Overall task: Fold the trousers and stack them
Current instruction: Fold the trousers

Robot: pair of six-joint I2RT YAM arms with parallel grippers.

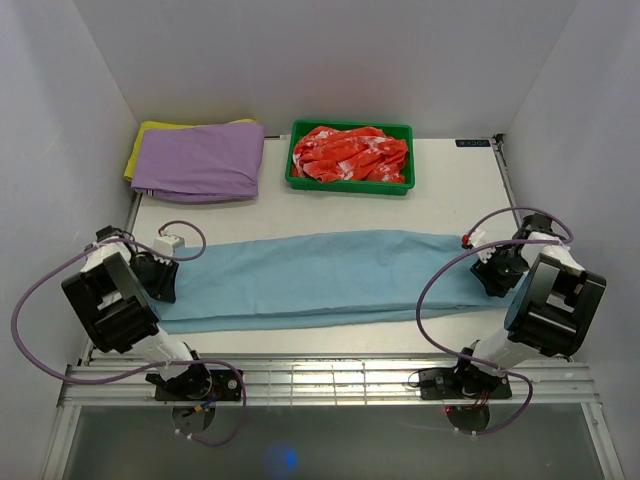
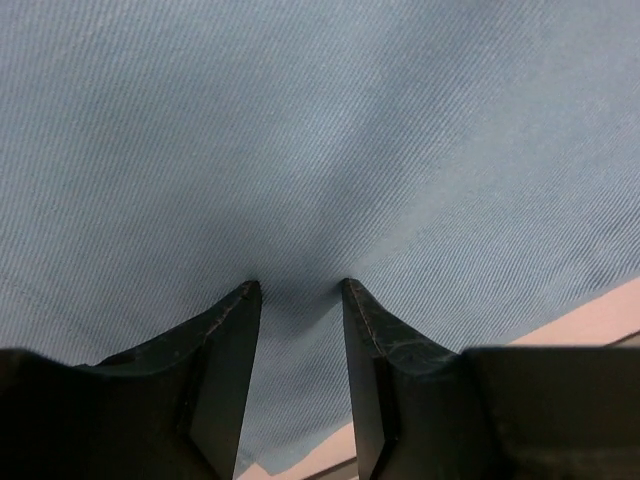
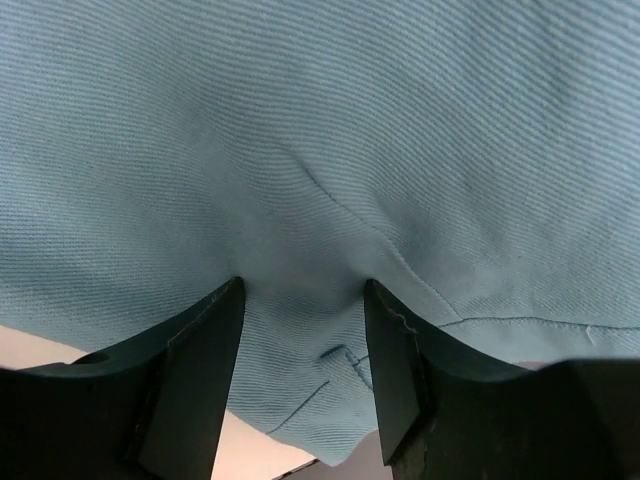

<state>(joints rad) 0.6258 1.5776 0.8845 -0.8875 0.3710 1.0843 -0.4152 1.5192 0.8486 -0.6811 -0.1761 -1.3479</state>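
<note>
From above, the trousers (image 1: 320,275) lie flat in one long strip, with the left gripper (image 1: 160,275) sitting on one end and the right gripper (image 1: 495,272) on the other.

Left wrist cam: jaws apart, tips pressed down into the cloth, which spreads out ahead and dips a bit between them. The cloth edge is just behind the fingers.

Right wrist cam: same deal, jaws apart, with a seam running past the right-hand tip.

I'd say pinch both ends evenly, grab every layer, then lift together so the fold lands square.
</note>
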